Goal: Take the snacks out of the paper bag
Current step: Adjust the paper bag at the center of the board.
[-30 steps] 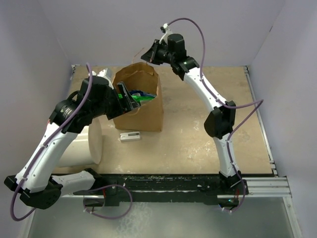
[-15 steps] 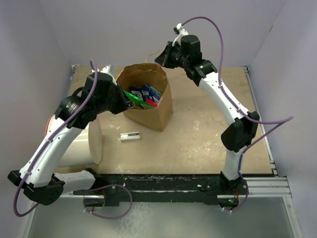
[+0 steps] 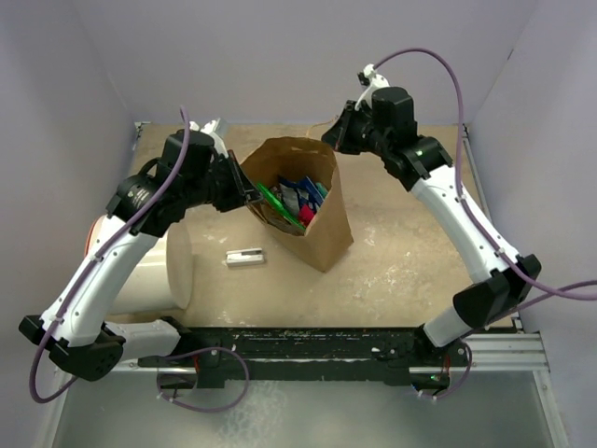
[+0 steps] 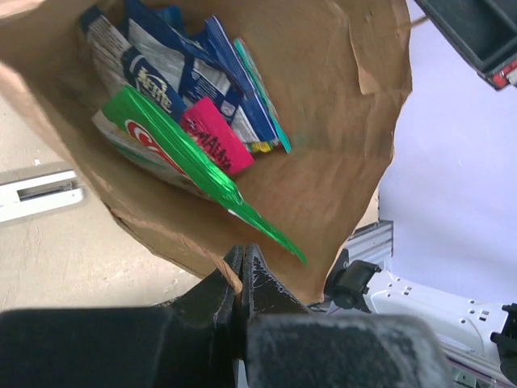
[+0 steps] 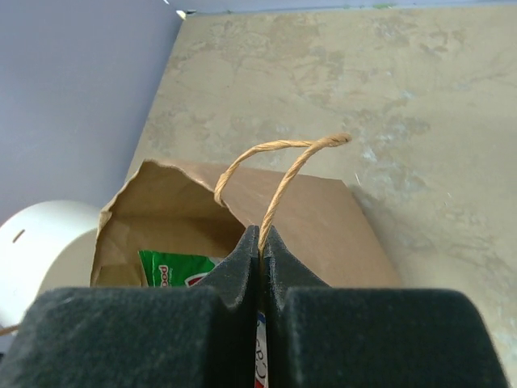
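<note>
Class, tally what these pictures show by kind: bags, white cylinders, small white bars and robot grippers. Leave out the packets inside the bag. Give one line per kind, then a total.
paper bag: 1
white cylinder: 1
small white bar: 1
grippers: 2 (left gripper, right gripper)
Total: 5

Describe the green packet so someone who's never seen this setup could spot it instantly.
Find the big brown paper bag, tilted with its mouth open. Inside, among blue packets and a pink packet, the green packet is the longest: bright shiny green, poking up toward the rim.
</note>
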Motion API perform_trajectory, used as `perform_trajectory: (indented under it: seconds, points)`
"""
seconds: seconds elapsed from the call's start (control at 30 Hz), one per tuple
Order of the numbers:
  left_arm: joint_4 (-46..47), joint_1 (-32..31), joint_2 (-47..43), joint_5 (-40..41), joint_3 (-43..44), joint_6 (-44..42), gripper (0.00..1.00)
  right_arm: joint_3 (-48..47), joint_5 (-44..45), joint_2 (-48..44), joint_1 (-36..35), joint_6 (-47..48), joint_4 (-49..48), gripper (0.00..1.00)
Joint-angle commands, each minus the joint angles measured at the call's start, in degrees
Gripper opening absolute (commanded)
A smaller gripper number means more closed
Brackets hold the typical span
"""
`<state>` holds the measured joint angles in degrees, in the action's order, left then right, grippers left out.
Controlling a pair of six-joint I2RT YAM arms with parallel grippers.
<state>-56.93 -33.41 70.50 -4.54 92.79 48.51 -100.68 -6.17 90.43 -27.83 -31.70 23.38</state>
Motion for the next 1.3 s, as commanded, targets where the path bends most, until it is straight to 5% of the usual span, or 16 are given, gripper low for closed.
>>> perform_trajectory:
  seconds: [0.0,0.4,1.1,1.27]
  points:
    - [2.3,0.7,-2.2,-2.2,3.1,-1.6,0.00,0.7,2.9,-7.5,0.1,0.2,-1.3,0.00]
    - [-0.8,9.9,-5.9,-7.2,0.3,-4.3,0.00,8.6,-8.7,-14.1,-0.6,-2.6,2.2,0.00]
    - [-18.8,10.7,-2.9,16.4,16.1,-15.2,0.00,10.4,-10.9,-7.3,-14.2,-14.8,-12.0,0.00]
    - [-16.9,10.7,-2.7,14.7,15.5,-15.9,0.00,11.5,-10.4,-8.3,-14.4,-13.9,-10.0,0.00]
